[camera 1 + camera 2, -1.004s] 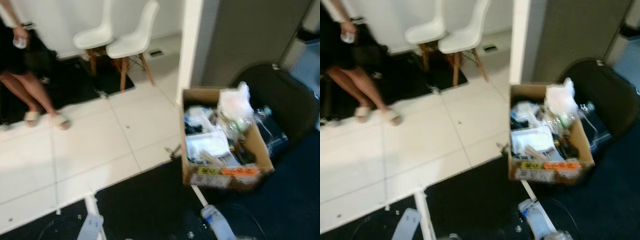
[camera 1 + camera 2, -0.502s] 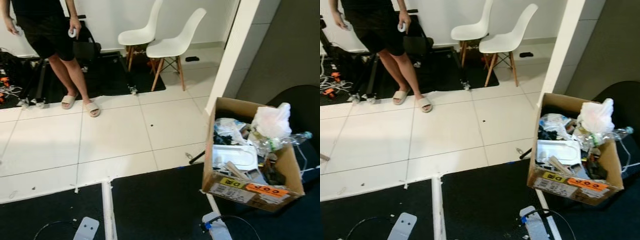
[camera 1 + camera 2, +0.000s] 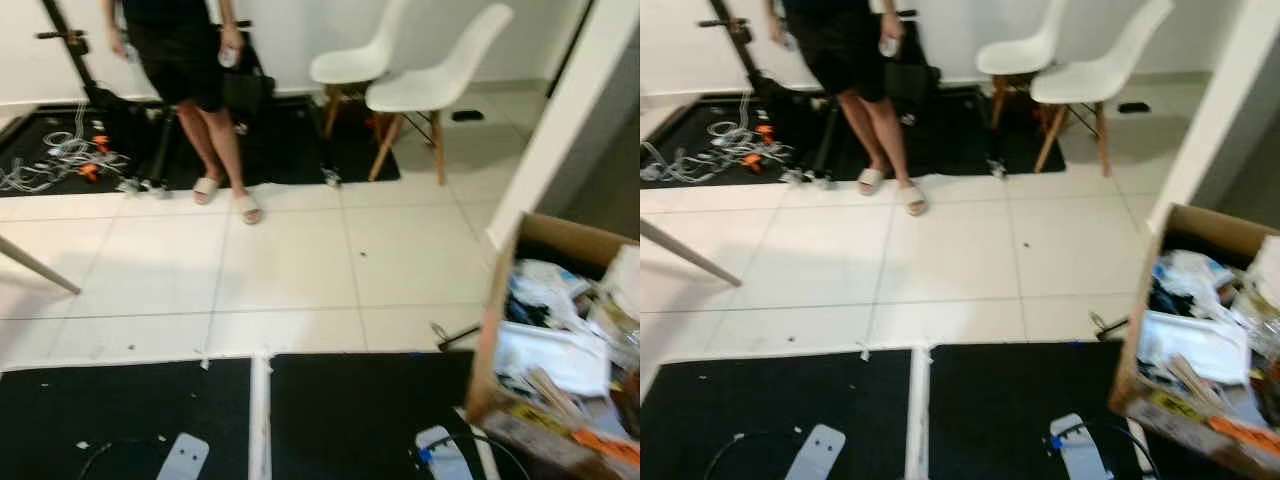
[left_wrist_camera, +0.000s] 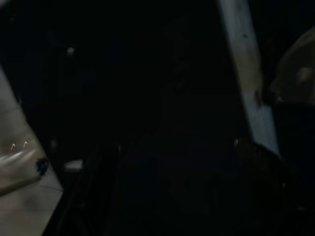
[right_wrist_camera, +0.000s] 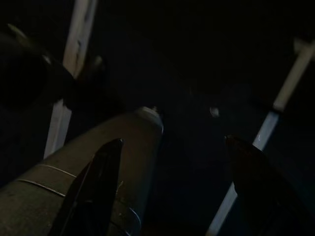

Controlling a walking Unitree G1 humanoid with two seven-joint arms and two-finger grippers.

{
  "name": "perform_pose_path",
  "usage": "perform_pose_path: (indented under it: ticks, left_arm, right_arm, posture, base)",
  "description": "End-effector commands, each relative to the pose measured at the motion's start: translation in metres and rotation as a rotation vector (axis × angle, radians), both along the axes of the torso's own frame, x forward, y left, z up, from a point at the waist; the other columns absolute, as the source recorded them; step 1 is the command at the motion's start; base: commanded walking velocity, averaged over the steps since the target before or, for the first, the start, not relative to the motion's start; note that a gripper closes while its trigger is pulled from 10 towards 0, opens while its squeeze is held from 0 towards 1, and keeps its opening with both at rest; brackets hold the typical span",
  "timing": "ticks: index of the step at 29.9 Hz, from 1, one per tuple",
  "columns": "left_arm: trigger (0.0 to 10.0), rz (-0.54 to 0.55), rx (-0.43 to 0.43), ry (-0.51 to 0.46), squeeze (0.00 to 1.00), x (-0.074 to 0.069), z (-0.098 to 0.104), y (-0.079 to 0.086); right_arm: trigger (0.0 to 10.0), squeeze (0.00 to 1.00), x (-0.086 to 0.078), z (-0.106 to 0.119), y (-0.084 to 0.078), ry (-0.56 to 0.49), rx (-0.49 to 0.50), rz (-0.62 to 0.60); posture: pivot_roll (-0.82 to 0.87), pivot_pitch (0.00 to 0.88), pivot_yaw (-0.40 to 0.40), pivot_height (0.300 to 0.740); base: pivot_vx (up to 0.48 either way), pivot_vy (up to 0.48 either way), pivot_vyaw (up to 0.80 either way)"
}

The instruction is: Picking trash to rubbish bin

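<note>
Head views: the robot is searching for trash, facing a cardboard box (image 3: pixel 1200 350) overflowing with rubbish on a black mat (image 3: pixel 1010 400) beside white tiles (image 3: pixel 940 260); next, it needs a target. A person (image 3: pixel 190 60) is standing near two white chairs (image 3: pixel 420 80).

Wrist views: the left gripper (image 4: pixel 177 196) and right gripper (image 5: pixel 172 191) are hanging spread apart and empty in the dark.

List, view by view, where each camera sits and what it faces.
Left eye view: on the head, looking forward and down at the white tile floor, a person, two white chairs and a cardboard box of trash.
Right eye view: beside it, the same scene; both share the box and chairs.
Left wrist view: on the idle left arm, very dark, left gripper over dark floor.
Right wrist view: on the right arm, dark, right gripper open, fingers apart.
</note>
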State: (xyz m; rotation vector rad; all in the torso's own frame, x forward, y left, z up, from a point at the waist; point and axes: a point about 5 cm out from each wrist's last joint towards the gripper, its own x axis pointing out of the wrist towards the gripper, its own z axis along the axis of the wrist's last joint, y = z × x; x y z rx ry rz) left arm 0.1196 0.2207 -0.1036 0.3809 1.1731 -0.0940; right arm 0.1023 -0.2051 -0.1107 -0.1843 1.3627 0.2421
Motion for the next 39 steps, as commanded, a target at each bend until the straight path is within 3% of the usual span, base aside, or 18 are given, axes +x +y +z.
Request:
perform_pose_path:
  ticks: [1,5,15,39]
  left_arm:
    - [10.0,-0.008,0.029,0.036,0.00,-0.008,-0.002,0.004]
    - [10.0,-0.014,0.060,0.071,0.00,-0.015,-0.003,0.009]
    - [10.0,-0.023,0.061,0.083,0.00,-0.018,-0.004,0.009]
    - [10.0,0.017,-0.022,0.091,0.00,-0.018,-0.004,0.006]
  right_arm:
    - [10.0,0.00,-0.016,-0.004,0.000,0.056,-0.011,0.019]
    - [10.0,0.00,-0.019,-0.005,0.001,0.059,-0.020,0.035]
    - [10.0,0.00,-0.017,-0.004,-0.001,0.022,-0.034,0.039]
    - [10.0,0.00,-0.013,-0.003,-0.005,-0.009,-0.049,0.030]
  posture:
    - [0.09,0.022,0.020,0.740]
    - [0.09,0.024,0.017,0.740]
    - [0.10,0.021,0.010,0.740]
    - [0.09,0.018,0.009,0.740]
  base:
    - [0.000,0.000,0.61]
    - [0.000,0.000,0.61]
    - [0.000,0.000,0.61]
    - [0.000,-0.020,0.00]
